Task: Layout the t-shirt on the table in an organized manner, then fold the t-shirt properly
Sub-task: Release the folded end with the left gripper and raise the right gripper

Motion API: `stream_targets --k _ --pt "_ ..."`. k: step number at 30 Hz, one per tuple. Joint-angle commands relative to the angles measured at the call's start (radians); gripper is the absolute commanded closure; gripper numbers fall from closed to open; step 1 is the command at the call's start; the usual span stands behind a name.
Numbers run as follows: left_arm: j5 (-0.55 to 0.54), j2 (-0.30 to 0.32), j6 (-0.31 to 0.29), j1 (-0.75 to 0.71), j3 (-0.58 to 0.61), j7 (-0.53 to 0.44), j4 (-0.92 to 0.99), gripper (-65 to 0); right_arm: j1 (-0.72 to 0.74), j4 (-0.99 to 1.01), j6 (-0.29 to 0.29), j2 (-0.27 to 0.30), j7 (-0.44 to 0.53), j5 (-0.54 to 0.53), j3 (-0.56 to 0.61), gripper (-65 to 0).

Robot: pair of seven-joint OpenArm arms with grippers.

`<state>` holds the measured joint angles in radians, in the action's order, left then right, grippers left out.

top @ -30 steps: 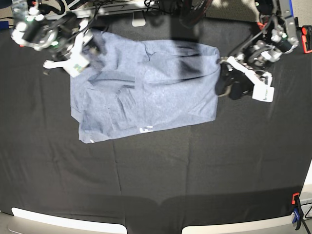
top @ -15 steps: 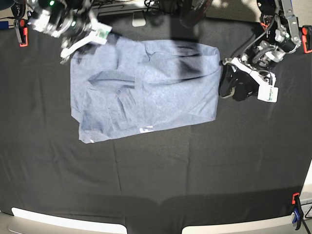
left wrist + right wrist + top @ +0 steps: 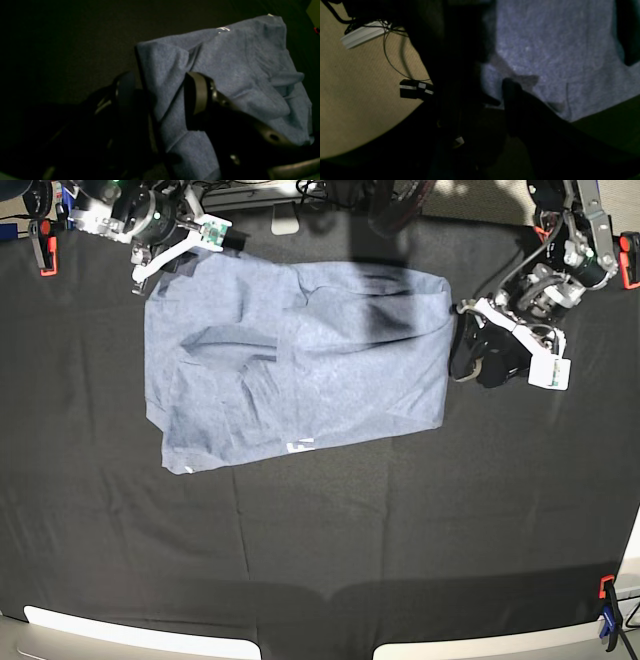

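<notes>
The blue-grey t-shirt (image 3: 300, 360) lies spread and wrinkled on the black table (image 3: 350, 540), with a bit of white lettering (image 3: 299, 446) at its near edge. My left gripper (image 3: 462, 352) is at the shirt's right edge. In the left wrist view its fingers (image 3: 197, 92) stand apart with a fold of the shirt (image 3: 237, 62) between them. My right gripper (image 3: 170, 255) is at the shirt's far left corner. In the dark right wrist view its fingers (image 3: 510, 95) show a gap over the shirt's corner (image 3: 545, 50).
An orange clamp (image 3: 45, 248) sits at the far left corner, and an orange and blue clamp (image 3: 607, 615) at the near right. A red clamp (image 3: 630, 260) is beside the left arm. A white stand base (image 3: 285, 222) and cables line the back edge. Tan floor (image 3: 357, 112) lies beyond the table.
My right gripper has moved from over the shirt's left side back to its far left corner. My left gripper has shifted slightly away from the shirt's right edge. The shirt has hardly moved.
</notes>
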<state>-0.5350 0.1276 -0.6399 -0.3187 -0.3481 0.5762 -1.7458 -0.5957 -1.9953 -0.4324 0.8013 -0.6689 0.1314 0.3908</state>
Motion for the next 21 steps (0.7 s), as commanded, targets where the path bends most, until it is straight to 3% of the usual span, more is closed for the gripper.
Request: stream_targets --k 1,4,21 --pt "-0.023 0.003 -0.011 0.006 -0.005 -0.024 -0.022 -29.0 0.003 0.006 0.020 0.013 -0.018 0.035 -0.004 -25.1" --pt "-0.023 0.003 -0.011 0.006 -0.005 -0.024 -0.022 -29.0 0.003 0.006 0.022 0.013 -0.015 0.035 -0.004 -22.4" --pt "-0.023 0.003 -0.011 0.005 -0.005 -0.024 -0.022 -29.0 0.003 -0.060 0.037 0.013 -0.015 0.068 -0.004 -22.4"
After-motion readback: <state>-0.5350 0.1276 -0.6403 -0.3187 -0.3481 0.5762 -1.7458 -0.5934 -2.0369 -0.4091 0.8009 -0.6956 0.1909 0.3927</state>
